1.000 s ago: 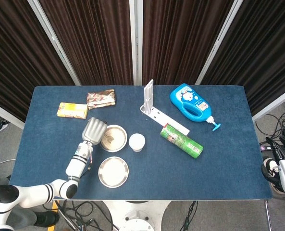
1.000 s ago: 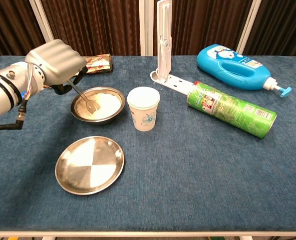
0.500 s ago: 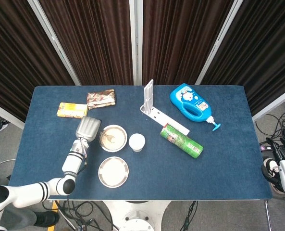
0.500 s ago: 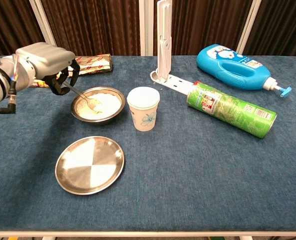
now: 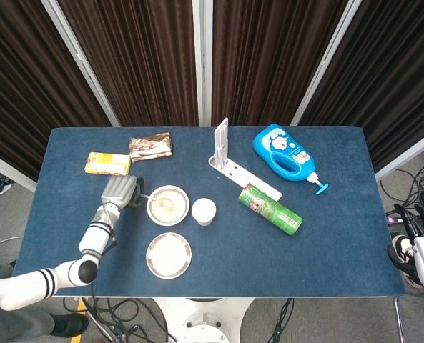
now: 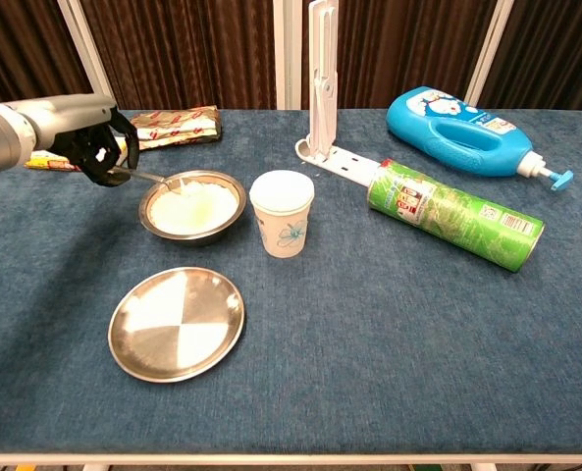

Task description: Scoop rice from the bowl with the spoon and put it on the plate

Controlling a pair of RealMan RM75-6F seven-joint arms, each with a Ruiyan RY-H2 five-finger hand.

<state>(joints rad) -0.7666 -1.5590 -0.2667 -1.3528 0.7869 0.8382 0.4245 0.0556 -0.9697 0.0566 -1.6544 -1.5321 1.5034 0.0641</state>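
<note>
A steel bowl (image 6: 192,206) (image 5: 167,206) of white rice sits left of centre on the blue table. My left hand (image 6: 84,137) (image 5: 119,191) is just left of the bowl and grips a metal spoon (image 6: 158,181). The spoon lies nearly level, its head in the bowl's left half with some rice on it. An empty steel plate (image 6: 177,323) (image 5: 169,254) lies in front of the bowl. My right hand (image 5: 420,229) hangs off the table's right edge, its fingers too small to read.
A white paper cup (image 6: 282,213) stands right of the bowl. A green can (image 6: 454,215) lies on its side, with a blue bottle (image 6: 467,118) behind it and a white folding stand (image 6: 322,88). Snack packets (image 5: 129,155) lie at the back left.
My left hand has drawn back to the left, pulling the spoon from steeply dipped in the rice to nearly level in the bowl's left half.
</note>
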